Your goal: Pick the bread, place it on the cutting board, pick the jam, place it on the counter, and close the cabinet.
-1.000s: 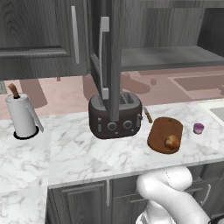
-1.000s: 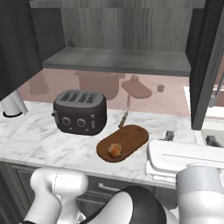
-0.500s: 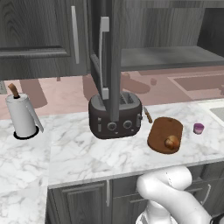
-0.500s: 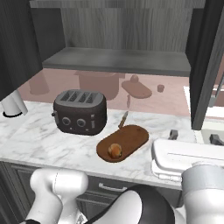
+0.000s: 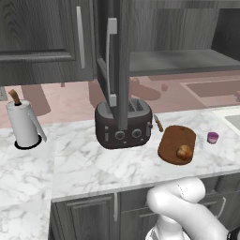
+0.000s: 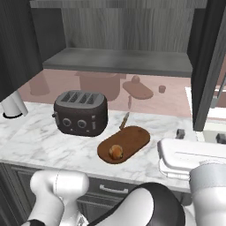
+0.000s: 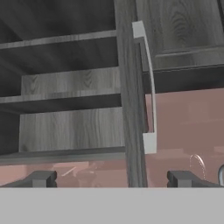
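Observation:
The bread [image 5: 183, 152] [image 6: 116, 152] lies on the near end of the reddish-brown cutting board [image 5: 177, 142] [image 6: 128, 141], to the right of the toaster. The small pink jam [image 5: 213, 137] stands on the marble counter [image 5: 84, 164] [image 6: 39, 141], just right of the board. The upper cabinet [image 5: 178, 42] [image 6: 119, 39] stands open, one door [image 5: 123, 61] edge-on above the toaster and another door [image 6: 207, 66] at the right. My gripper [image 6: 200, 135] [image 7: 113, 179] is open and holds nothing. It hovers over the counter's right end, facing a door's edge [image 7: 131, 109] and silver handle [image 7: 148, 83].
A dark toaster [image 5: 124, 124] [image 6: 81, 112] sits mid-counter under the open door. A paper towel roll [image 5: 23, 124] stands at the far left. The cabinet's bare shelves [image 7: 65, 92] show left of the door edge. A sink edge [image 5: 232, 117] lies at the right.
In the right base view my hand has drifted slightly to the right. The bread, jam and cabinet doors have not moved.

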Controlling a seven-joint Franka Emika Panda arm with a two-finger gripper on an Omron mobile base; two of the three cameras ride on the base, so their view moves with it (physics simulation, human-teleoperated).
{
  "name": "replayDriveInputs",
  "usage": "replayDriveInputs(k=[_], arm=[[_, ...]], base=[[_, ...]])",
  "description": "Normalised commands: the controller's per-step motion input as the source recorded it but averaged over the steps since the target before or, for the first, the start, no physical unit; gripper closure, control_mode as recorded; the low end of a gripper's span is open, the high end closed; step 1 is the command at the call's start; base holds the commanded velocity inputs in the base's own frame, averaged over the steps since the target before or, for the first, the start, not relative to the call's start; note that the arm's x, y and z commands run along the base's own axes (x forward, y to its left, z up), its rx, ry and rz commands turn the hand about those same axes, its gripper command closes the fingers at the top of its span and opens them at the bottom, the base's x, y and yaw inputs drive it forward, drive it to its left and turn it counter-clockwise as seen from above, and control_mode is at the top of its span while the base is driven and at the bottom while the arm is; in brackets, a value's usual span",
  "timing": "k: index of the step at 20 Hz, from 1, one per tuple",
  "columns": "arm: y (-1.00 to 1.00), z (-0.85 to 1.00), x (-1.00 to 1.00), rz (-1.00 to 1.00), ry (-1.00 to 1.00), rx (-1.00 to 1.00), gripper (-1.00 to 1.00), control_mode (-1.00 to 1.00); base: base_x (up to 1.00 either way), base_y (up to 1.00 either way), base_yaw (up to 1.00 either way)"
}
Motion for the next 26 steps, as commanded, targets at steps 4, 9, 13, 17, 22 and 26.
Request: replayDriveInputs(k=[4, 9, 13, 17, 22, 26], arm=[[-0.09, 0.00, 0.08, 0.00, 0.00, 0.00, -1.00, -1.00], [-0.11, 0.00, 0.08, 0.00, 0.00, 0.00, -1.00, -1.00], [-0.07, 0.00, 0.10, 0.01, 0.00, 0.00, -1.00, -1.00], [-0.04, 0.00, 0.13, 0.01, 0.00, 0.00, -1.00, -1.00], [-0.04, 0.00, 0.18, 0.01, 0.00, 0.00, -1.00, -1.00], [-0.06, 0.00, 0.24, 0.02, 0.00, 0.00, -1.00, -1.00]], base=[[0.00, 0.00, 0.00], [0.00, 0.00, 0.00], [0.00, 0.00, 0.00], [0.00, 0.00, 0.00], [0.00, 0.00, 0.00], [0.00, 0.00, 0.00]])
